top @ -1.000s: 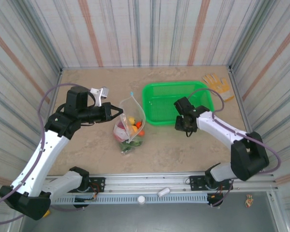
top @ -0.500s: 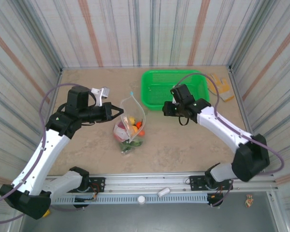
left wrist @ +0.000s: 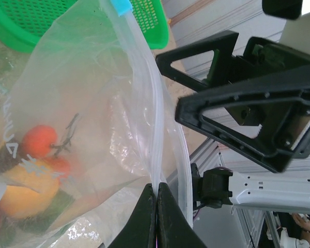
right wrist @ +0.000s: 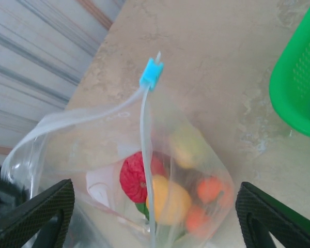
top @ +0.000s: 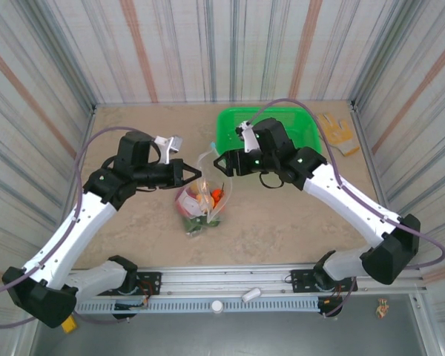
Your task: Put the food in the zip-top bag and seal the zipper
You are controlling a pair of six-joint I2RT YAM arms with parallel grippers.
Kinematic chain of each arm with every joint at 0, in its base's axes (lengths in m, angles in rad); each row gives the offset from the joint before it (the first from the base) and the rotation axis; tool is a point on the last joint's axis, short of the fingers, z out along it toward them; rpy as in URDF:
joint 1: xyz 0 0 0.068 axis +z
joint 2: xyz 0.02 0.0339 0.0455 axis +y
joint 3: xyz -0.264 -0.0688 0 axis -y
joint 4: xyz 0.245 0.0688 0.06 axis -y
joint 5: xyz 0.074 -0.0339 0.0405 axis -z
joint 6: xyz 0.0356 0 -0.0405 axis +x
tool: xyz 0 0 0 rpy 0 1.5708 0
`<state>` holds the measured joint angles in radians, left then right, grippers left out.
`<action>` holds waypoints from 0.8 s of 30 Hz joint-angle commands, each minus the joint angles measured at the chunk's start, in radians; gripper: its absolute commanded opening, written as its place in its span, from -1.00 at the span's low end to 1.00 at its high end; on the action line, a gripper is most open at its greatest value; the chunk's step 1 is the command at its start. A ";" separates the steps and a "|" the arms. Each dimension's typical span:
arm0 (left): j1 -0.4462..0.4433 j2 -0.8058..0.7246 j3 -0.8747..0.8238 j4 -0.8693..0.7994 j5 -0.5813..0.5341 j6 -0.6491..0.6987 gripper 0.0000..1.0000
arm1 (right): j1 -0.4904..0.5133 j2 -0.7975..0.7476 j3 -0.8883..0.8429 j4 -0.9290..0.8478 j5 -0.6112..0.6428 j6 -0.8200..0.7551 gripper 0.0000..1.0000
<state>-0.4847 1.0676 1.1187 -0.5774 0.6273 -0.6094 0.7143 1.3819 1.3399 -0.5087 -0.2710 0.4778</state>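
Clear floppy zip-top bag (top: pixel 200 199) rests on the counter (top: pixel 282 222) between both arms, toy food pieces (right wrist: pixel 136 177) inside, mouth unsealed. Left gripper (left wrist: pixel 156 192): jaws pinching the zipper strip (right wrist: pixel 143 129) partway along. Right gripper (top: pixel 221 165): jaws spread. Advised: close squarely on the light blue slider tab (right wrist: pixel 151 73), draw toward the pinch, strip taut.

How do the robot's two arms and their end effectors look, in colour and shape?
The left arm and right arm have white links, black joints and black bases. A greyish-purple cable loops beside each. The left end effector and right end effector are black, with tapering fingers; the right one's are open triangular frames.
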 commanded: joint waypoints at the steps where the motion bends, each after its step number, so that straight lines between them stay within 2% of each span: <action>1: -0.006 -0.028 -0.010 0.006 0.001 -0.011 -1.00 | 0.008 0.063 0.059 -0.079 0.017 0.007 0.51; 3: -0.006 -0.037 -0.013 0.005 -0.003 -0.009 -1.00 | 0.011 0.092 0.080 -0.111 0.043 0.005 0.26; 6: -0.006 -0.041 -0.015 0.008 0.003 -0.012 -1.00 | 0.029 0.113 0.099 -0.106 0.062 -0.020 0.01; 10: -0.009 -0.035 -0.042 0.084 0.042 -0.056 -1.00 | 0.047 0.161 0.176 -0.145 0.113 -0.058 -0.59; 13: -0.029 -0.025 -0.074 0.184 0.094 -0.109 -1.00 | 0.055 0.180 0.249 -0.174 0.125 -0.100 -0.78; 15: -0.051 -0.020 -0.067 0.206 0.101 -0.109 -0.78 | 0.059 0.182 0.293 -0.183 0.128 -0.136 -0.87; 17: -0.064 -0.024 -0.051 0.212 0.101 -0.103 -0.41 | 0.063 0.184 0.340 -0.194 0.130 -0.180 -0.99; 18: -0.068 -0.032 -0.045 0.221 0.102 -0.102 -0.19 | 0.065 0.187 0.365 -0.201 0.128 -0.207 -1.00; 20: -0.071 -0.061 -0.037 0.232 0.087 -0.095 0.12 | 0.069 0.201 0.432 -0.232 0.125 -0.258 -1.00; 23: -0.071 -0.123 -0.009 0.203 0.017 -0.024 0.44 | 0.073 0.200 0.460 -0.235 0.097 -0.362 -1.00; 24: -0.071 -0.149 0.010 0.175 -0.018 0.018 0.45 | 0.074 0.188 0.447 -0.217 0.077 -0.403 -1.00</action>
<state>-0.5518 0.9974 1.0637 -0.3962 0.6674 -0.6781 0.7799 1.5772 1.7679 -0.7197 -0.1619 0.2241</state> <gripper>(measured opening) 0.715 0.043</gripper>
